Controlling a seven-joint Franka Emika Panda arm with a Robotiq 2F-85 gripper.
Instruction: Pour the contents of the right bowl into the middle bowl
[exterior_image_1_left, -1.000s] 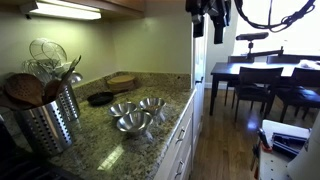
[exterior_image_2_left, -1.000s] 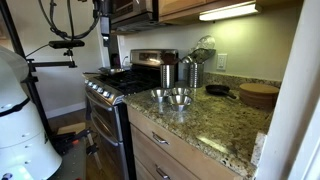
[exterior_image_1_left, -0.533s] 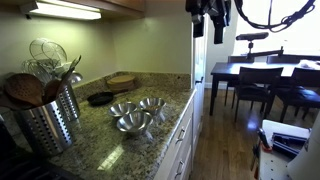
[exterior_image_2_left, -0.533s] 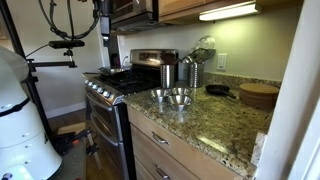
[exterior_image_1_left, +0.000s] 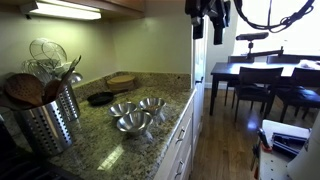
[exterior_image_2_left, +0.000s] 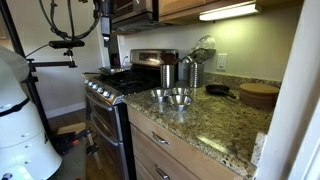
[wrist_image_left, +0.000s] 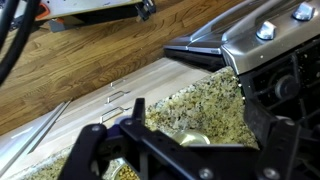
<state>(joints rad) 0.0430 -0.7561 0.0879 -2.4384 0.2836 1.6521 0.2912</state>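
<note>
Steel bowls cluster on the granite counter near its front edge. Robotiq gripper hangs high, well apart; its fingers are spread. Descend slowly and meet the right bowl's rim squarely.

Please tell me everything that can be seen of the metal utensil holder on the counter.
The utensil holder is a shiny metal cylinder whose wall has rows of small slots. It stands upright on the speckled granite counter, close to the back wall and apart from the three metal bowls. It is full: wooden spoons stick out of its top, leaning outward. Only the counter and these utensils touch it.
</note>
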